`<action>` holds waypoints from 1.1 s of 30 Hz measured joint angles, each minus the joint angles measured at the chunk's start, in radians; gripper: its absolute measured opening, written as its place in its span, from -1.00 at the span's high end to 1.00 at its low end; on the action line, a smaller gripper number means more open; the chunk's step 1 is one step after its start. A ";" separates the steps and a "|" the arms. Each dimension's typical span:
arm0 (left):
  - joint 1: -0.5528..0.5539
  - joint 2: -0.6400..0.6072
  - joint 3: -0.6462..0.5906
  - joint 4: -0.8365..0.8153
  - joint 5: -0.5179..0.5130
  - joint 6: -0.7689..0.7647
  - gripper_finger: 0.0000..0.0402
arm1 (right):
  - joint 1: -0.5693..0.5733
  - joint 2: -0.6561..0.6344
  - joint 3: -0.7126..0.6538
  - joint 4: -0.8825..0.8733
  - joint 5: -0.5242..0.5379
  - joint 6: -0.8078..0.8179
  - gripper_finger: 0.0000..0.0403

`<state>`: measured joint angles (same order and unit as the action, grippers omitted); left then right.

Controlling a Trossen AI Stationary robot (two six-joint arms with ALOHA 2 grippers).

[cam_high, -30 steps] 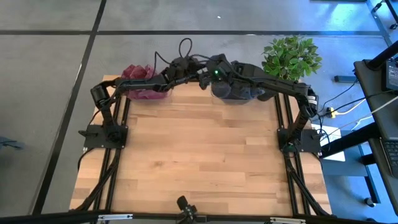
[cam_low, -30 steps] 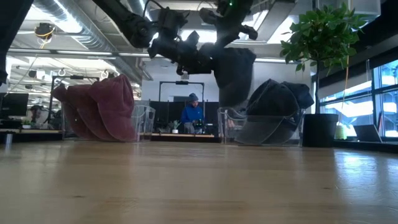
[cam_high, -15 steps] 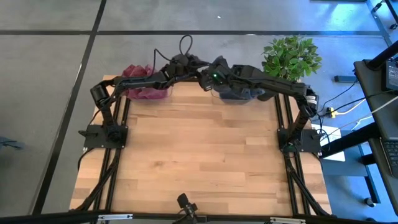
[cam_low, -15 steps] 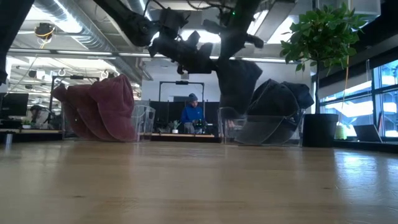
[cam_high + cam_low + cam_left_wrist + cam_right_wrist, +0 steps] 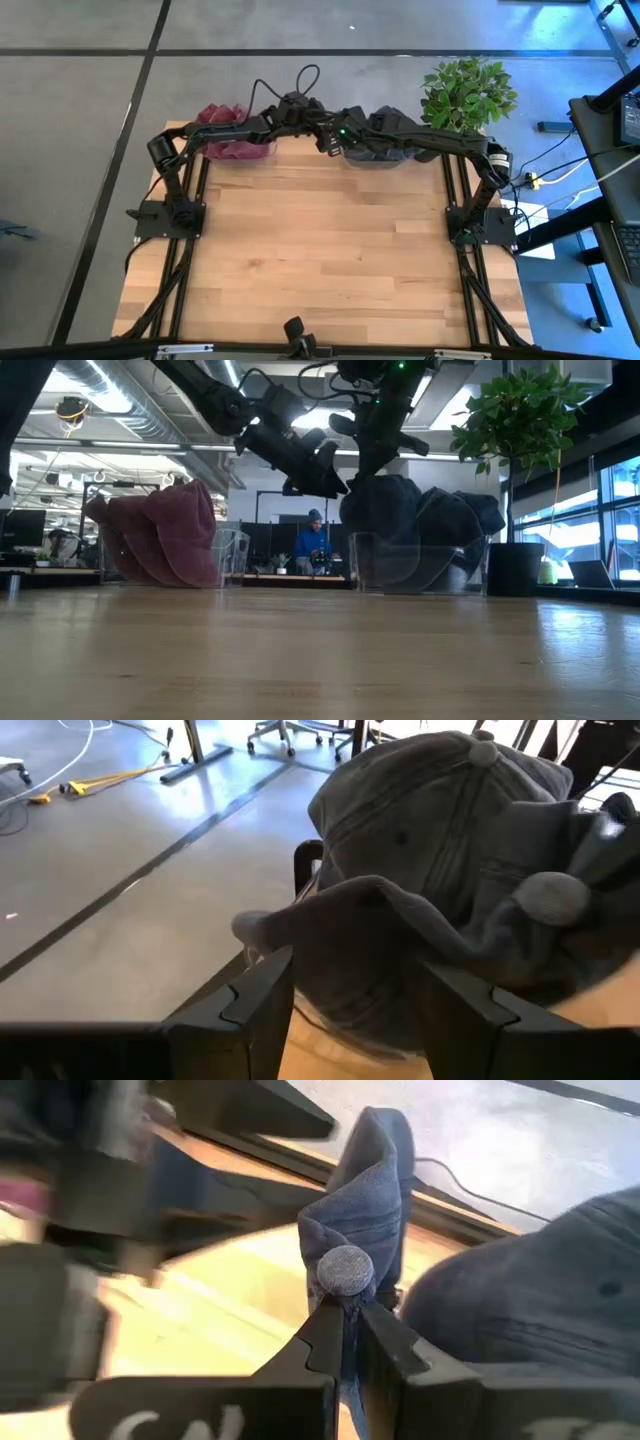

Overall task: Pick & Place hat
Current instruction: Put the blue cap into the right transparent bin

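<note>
One dark grey cap (image 5: 378, 510) has sunk onto the far-right clear bin (image 5: 420, 565) | right gripper (image 5: 345, 1312) clenches its crown | left gripper (image 5: 345, 990) released, beside | placement nearly done.

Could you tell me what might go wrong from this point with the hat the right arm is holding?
The right gripper pinches only a fold of the grey hat, so it may slip out. The clear bin already holds dark hats, so this one might land on the rim. The left gripper, open, hovers close beside; the arms could bump.
</note>
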<state>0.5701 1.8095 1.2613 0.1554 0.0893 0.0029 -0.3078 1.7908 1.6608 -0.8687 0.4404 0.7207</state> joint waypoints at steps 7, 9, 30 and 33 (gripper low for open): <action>0.002 -0.061 -0.001 -0.174 -0.023 0.017 0.09 | -0.010 0.000 0.000 -0.070 0.005 0.028 0.88; 0.007 -0.084 -0.013 -0.188 -0.023 0.009 0.09 | -0.015 -0.001 0.000 -0.092 0.016 0.061 0.88; -0.129 -0.570 -0.315 -0.158 -0.005 -0.147 0.09 | -0.149 -0.002 0.001 -0.006 -0.207 -0.174 0.57; -0.156 -0.584 -0.328 -0.158 -0.012 -0.165 0.09 | -0.162 -0.002 0.004 -0.007 -0.214 -0.268 0.34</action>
<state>0.4140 1.2256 0.9334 -0.0021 0.0773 -0.1624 -0.4701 1.7889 1.6645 -0.8753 0.2269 0.4529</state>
